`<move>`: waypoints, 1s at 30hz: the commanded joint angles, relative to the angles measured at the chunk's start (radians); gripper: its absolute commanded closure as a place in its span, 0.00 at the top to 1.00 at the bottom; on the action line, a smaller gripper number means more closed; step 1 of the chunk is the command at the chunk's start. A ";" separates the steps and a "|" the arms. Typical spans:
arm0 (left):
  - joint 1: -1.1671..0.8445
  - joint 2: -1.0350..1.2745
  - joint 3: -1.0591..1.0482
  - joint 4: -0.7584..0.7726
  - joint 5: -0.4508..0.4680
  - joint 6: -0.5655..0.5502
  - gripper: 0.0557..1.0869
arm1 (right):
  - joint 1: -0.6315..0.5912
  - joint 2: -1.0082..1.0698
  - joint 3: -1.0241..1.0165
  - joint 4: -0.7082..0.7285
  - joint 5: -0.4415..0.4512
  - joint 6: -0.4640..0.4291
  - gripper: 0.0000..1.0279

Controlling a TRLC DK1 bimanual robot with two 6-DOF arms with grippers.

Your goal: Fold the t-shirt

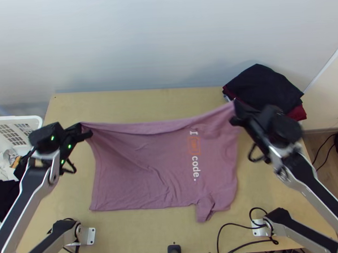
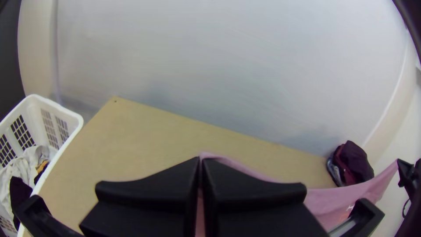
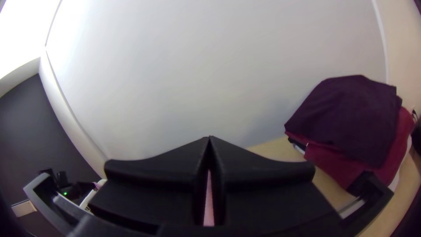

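Left claw, right claw: clenched on shirt; I held its long upper edge between them, mid-frame.

Beyond the t-shirt, the table's far strip offers passage, blocked at right by stacked clothes.

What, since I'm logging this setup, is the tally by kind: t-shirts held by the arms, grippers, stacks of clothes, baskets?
Held t-shirts: 1 (mauve t-shirt)
Grippers: 2 (left gripper, right gripper)
Stacks of clothes: 1 (dark stack)
Baskets: 1 (white basket)
Total: 5
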 commanded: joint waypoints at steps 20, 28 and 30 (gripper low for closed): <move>0.078 0.764 0.381 0.202 0.027 -0.064 0.04 | -0.120 0.849 0.482 0.103 -0.006 0.036 0.03; 0.084 0.891 0.502 0.187 0.013 -0.061 0.04 | -0.122 0.941 0.577 0.060 0.017 0.039 0.03; 0.092 0.940 0.547 0.144 -0.002 -0.058 0.07 | -0.122 0.964 0.608 0.028 0.026 0.050 0.03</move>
